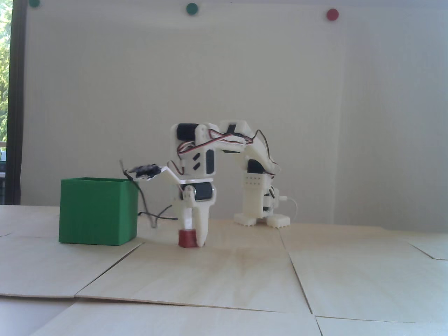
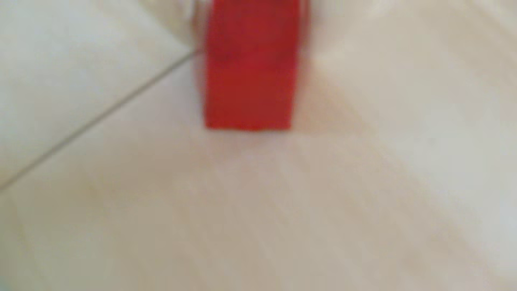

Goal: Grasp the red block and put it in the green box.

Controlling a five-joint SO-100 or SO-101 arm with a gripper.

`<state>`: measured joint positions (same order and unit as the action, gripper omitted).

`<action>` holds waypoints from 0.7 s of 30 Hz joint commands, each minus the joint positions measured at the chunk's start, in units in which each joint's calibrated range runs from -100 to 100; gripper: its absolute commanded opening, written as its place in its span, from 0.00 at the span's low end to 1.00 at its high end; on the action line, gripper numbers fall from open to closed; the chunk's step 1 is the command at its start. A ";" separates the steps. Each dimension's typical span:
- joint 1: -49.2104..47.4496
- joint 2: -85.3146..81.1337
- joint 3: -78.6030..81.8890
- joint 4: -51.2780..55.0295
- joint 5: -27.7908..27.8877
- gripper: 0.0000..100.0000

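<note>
The small dark-red block [image 1: 186,238] stands on the pale wooden table, a short way right of the green box [image 1: 94,211]. My white gripper [image 1: 193,240] points straight down over the block. Its thick finger [image 1: 202,227] reaches the table at the block's right side, and its thin finger runs down behind the block. The blurred wrist view has the red block [image 2: 250,70] at top centre, with pale finger edges pressed close on both sides. The jaws look shut on the block, which still rests on the table.
The arm's base [image 1: 260,213] stands behind and to the right. A black cable [image 1: 147,210] hangs from the wrist camera down to the table between box and gripper. Seams [image 1: 112,264] divide the wooden table panels.
</note>
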<state>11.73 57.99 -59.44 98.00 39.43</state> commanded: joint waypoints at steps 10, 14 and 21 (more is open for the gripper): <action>0.77 -1.10 -7.37 1.41 -3.04 0.02; 2.14 -2.37 -18.02 1.49 -4.55 0.02; 2.62 -17.53 -21.74 1.49 -5.23 0.02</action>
<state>13.72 56.08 -75.29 98.00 34.70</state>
